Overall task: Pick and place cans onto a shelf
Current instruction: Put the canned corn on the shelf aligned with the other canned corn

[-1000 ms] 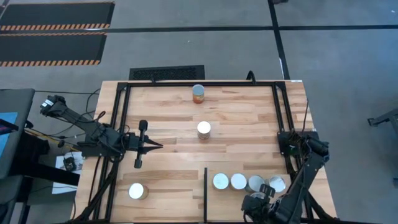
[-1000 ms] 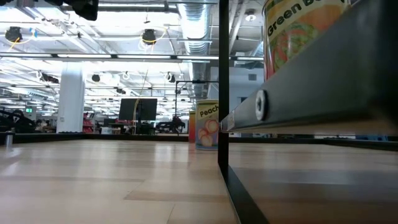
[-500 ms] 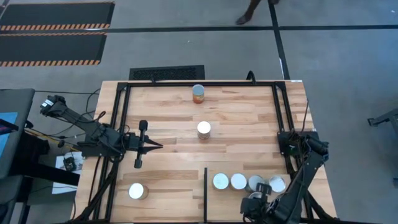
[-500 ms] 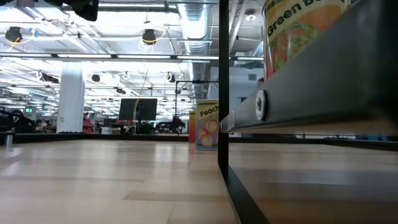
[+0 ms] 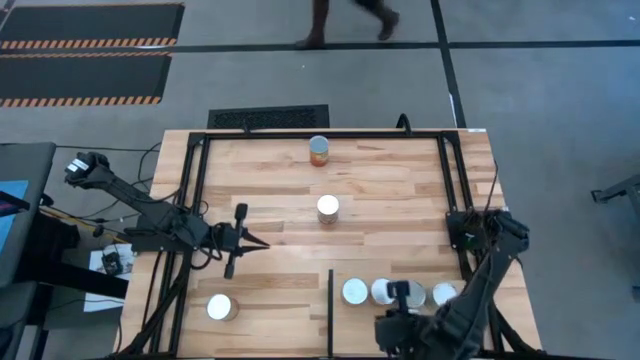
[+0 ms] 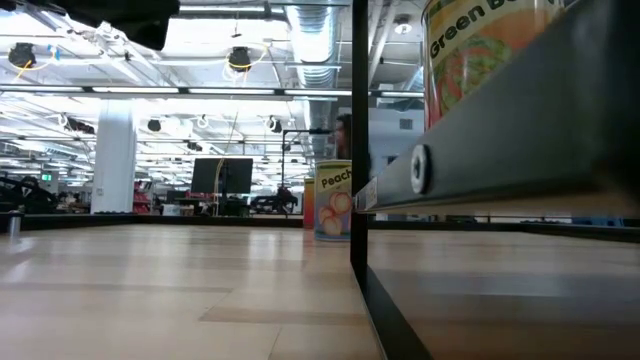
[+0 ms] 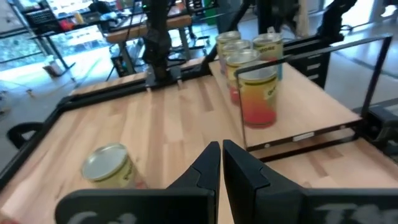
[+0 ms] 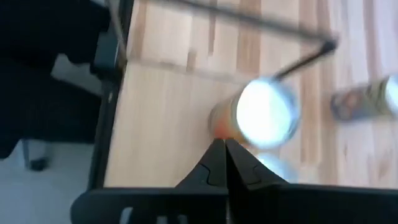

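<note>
Several cans (image 5: 355,291) stand in a row on the shelf (image 5: 350,318), the near right section behind the black divider bar (image 5: 330,298). My right gripper (image 5: 400,291) hovers shut above that row, pointing down; just past its fingertips (image 8: 224,155) is one can's shiny top (image 8: 267,112). Three more cans stand on the open wood: far middle (image 5: 319,150), centre (image 5: 328,208), near left (image 5: 220,307). My left gripper (image 5: 262,243) is shut and points toward the table's right, with the shelf cans (image 7: 258,93) ahead of it.
Black frame tubing (image 5: 195,200) runs along the table's sides and far edge. A person (image 5: 345,20) walks across the floor beyond the far edge. In the low view a peach can (image 6: 333,200) stands behind the upright black post (image 6: 359,140).
My right gripper has risen from the right part of the can row, gone toward the table's left and rolled at the wrist. My left gripper has gone a little toward the table's right and near edge. A person has walked into view beyond the table.
</note>
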Robot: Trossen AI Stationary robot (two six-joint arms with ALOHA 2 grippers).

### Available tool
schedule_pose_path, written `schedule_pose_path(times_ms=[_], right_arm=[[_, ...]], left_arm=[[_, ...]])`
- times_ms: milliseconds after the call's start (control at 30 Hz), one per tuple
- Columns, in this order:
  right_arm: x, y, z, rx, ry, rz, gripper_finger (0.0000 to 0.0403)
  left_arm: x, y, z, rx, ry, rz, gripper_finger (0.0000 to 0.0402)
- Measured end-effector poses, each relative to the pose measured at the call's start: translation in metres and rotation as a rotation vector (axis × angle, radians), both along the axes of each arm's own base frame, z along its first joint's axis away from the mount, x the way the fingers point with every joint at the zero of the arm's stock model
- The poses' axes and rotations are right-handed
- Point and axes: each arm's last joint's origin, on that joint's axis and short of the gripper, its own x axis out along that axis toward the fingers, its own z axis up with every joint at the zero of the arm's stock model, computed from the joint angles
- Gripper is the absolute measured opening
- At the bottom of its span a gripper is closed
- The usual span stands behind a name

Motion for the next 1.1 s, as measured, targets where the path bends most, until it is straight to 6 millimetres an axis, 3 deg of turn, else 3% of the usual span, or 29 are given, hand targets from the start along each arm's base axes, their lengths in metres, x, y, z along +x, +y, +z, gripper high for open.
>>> schedule_pose_path(times_ms=[267,533,700,867,1100], right_arm=[[0.028,-0.054,0.006,0.046,-0.146,0.163,0.0003],[0.039,-0.130,-0.013,0.158,-0.442,0.321,0.0002],[0.046,-0.181,-0.032,0.263,-0.591,0.381,0.0001],[0.052,-0.216,-0.043,0.236,-0.592,0.355,0.0001],[0.056,-0.258,-0.058,0.171,-0.638,0.320,0.0001]], left_arm=[[0.000,0.000,-0.001,-0.015,0.014,0.002,0.0009],[0.000,0.000,-0.002,-0.041,0.028,0.005,0.0009],[0.002,0.007,-0.004,-0.040,0.033,0.101,0.0008],[0.011,0.031,-0.004,-0.059,0.035,0.200,0.0001],[0.021,0.085,-0.003,-0.082,0.023,0.316,0.0000]])
